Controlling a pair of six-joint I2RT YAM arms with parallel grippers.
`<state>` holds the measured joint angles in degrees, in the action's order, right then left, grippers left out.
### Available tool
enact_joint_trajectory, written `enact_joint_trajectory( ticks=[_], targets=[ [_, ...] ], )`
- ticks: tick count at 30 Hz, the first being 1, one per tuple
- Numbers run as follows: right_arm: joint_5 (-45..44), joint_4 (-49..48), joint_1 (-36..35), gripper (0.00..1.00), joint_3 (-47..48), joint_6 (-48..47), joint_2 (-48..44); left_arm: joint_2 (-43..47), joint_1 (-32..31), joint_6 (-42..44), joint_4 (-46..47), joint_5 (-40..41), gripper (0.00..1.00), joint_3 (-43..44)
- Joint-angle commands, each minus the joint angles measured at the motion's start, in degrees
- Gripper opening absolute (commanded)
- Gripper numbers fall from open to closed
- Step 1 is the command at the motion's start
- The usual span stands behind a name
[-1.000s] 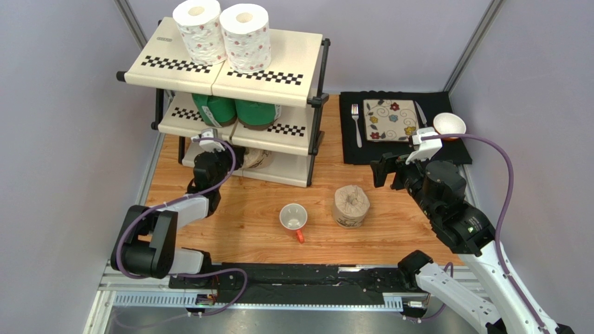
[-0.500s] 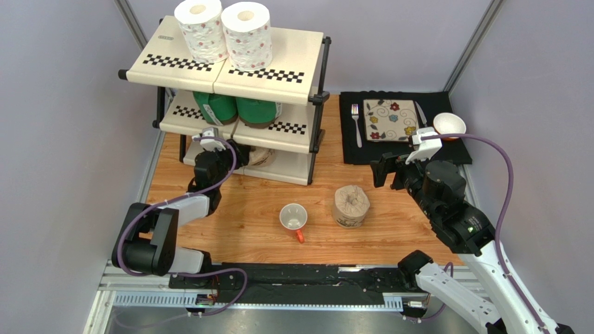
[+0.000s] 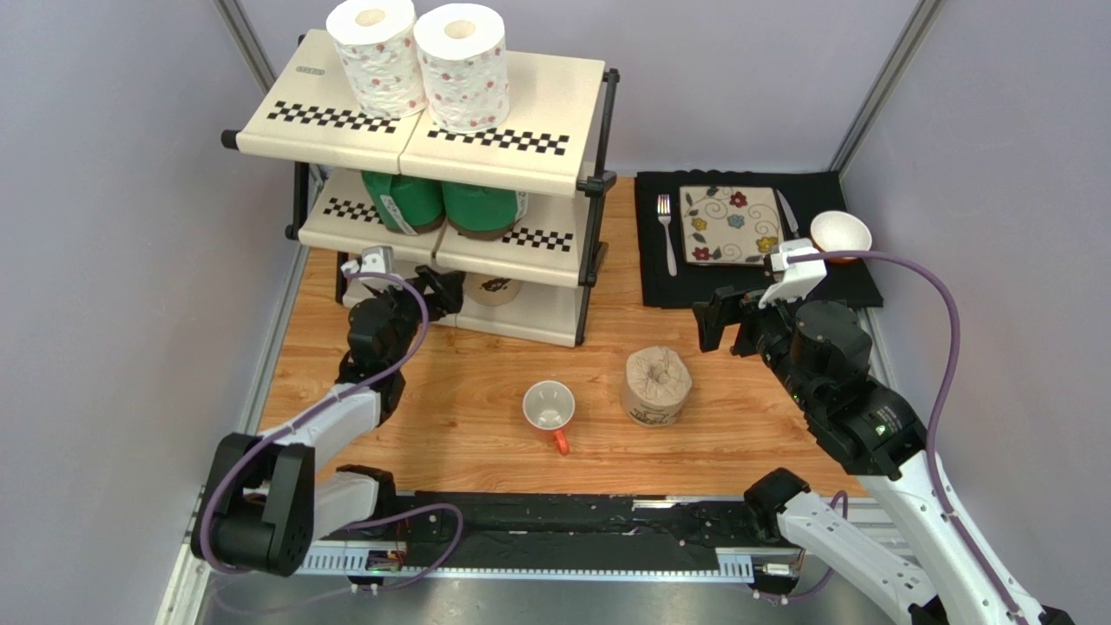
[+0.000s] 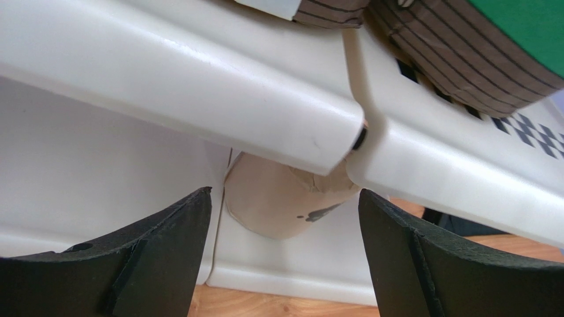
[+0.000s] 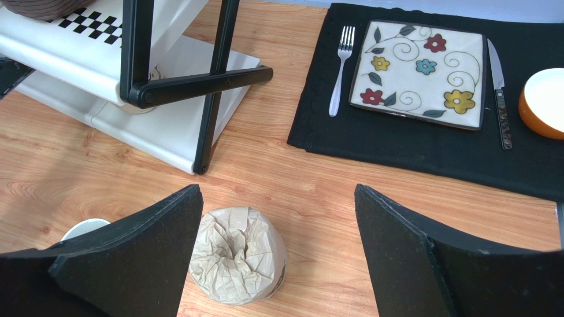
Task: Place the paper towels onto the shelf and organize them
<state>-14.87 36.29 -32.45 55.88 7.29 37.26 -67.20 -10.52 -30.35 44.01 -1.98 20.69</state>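
The left tool (image 4: 284,193) has just let go. It is still reaching under the middle tier of the shelf (image 3: 548,104), and its jaws stand wide with nothing between them. The tan roll (image 4: 268,214) it was carrying sits on the bottom tier, lying on its side as far as the wrist view shows, clear of both fingers and tucked below the middle tier's front edge.

By my count that makes five rolls shelved. The two floral rolls (image 3: 417,59) stand on top, the two green rolls (image 3: 444,206) lie in the middle, and this tan one sits below. The last tan roll (image 3: 656,386) stands on the tabletop (image 3: 457,378), right of the mug (image 3: 549,406).

The left arm stretches low from its base toward the shelf's near left corner, wrist level and pointing at the bottom tier. The right arm is raised at the right side and angled down. The right tool (image 5: 278,188) is spread wide, empty, and hanging above and just beyond the loose roll, so it looks best placed to take it.
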Motion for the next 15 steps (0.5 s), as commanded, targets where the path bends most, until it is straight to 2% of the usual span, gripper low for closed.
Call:
enact_joint_trajectory(
  ticks=[1,6,9,10,12,13,15],
  targets=[
    [-0.5,-0.2,-0.2,0.89,2.1,0.5,-1.0,7.2,-0.2,-0.4,-3.9,-2.1,0.9,-2.4],
    [-3.2,0.7,-0.2,0.89,2.0,1.8,-1.0,17.9,-1.7,1.9,-17.5,-5.7,0.94,-2.6],
    [-3.5,0.7,-0.2,0.89,1.9,2.6,-0.6,21.5,-9.7,6.8,-27.1,-2.3,0.95,2.1],
    [-3.9,0.7,-0.1,0.89,2.0,2.7,-0.5,21.8,-15.7,7.8,-29.2,-0.8,0.95,2.9],
    [-4.5,1.3,-0.2,0.89,2.6,3.3,-0.5,22.2,-22.0,9.9,-32.7,3.7,0.95,4.1],
    [-5.3,1.6,-0.1,0.89,2.8,3.5,-0.6,22.1,-27.8,10.0,-33.3,5.1,0.96,4.3],
    [-6.4,2.1,-0.2,0.89,3.3,3.9,-1.0,20.5,-33.1,9.8,-33.2,8.2,0.96,4.8]
  ],
)
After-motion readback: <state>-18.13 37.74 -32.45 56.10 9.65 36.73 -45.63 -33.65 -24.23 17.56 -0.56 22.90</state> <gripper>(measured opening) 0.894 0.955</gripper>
